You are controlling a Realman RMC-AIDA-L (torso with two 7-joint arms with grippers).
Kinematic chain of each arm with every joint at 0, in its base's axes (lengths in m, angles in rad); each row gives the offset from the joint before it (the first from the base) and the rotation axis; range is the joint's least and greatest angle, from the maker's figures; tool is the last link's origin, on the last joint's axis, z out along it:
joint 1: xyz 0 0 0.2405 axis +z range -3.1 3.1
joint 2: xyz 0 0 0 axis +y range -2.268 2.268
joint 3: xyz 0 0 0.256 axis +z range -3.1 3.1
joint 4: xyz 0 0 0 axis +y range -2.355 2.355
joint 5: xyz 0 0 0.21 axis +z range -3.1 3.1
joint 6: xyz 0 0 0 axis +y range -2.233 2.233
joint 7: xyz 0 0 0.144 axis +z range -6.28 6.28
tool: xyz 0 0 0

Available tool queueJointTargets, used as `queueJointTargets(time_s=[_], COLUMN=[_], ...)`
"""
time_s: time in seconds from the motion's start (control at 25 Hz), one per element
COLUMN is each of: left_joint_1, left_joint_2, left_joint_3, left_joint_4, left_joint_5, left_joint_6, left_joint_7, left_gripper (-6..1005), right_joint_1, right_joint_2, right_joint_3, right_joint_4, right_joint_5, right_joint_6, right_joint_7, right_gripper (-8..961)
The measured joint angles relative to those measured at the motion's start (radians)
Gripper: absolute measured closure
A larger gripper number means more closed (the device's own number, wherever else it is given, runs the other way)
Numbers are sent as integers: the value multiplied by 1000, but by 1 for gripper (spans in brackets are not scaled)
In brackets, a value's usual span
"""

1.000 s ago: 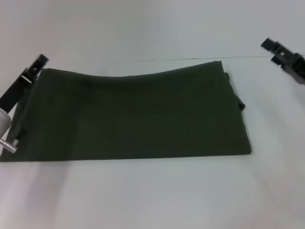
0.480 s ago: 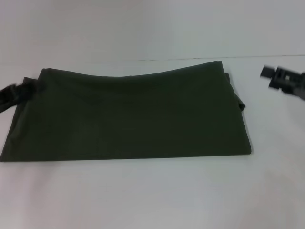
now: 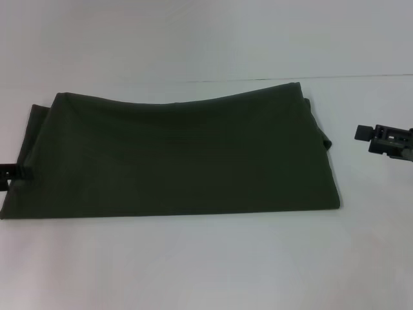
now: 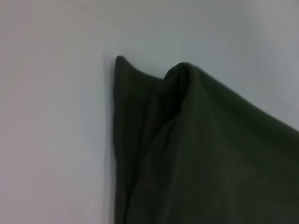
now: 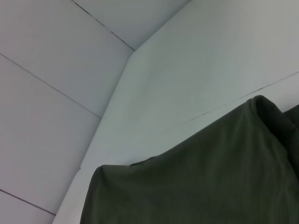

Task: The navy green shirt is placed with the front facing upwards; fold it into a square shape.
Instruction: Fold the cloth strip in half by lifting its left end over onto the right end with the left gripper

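Observation:
The navy green shirt (image 3: 181,155) lies flat on the white table as a long folded band, plain dark side up, with no lettering showing. A small fold sticks out at its right end. Only the tip of my left gripper (image 3: 9,173) shows, at the picture's left edge beside the shirt's left end. My right gripper (image 3: 381,139) hovers to the right of the shirt's right end, apart from the cloth. The left wrist view shows a bunched corner of the shirt (image 4: 201,158). The right wrist view shows the shirt (image 5: 201,186) from its end.
The white table (image 3: 206,265) runs well beyond the shirt in front and on both sides. A thin seam line (image 3: 258,79) crosses the table just behind the shirt. White wall panels (image 5: 51,56) stand behind the table.
My left gripper has left the shirt's far left corner, coming nearer along the left end and almost out of view. My right gripper has come down and nearer on the right.

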Motion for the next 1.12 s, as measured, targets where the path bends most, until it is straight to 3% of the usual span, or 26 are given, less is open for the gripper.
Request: queueJointTargets(time_s=[1.12], left_joint_1=[-1], left_joint_2=[-14], left_joint_3=[68], left_joint_4=[-24], left_joint_5=[77], left_joint_6=[-120], left_joint_7=[-16], left_gripper=[316], right_joint_1=[8], right_joint_2=[9], right_joint_3=[-11], right_joint_4=[-1], right_joint_5=[-24], right_joint_6=[8], right_joint_7=[-7], right_gripper=[56])
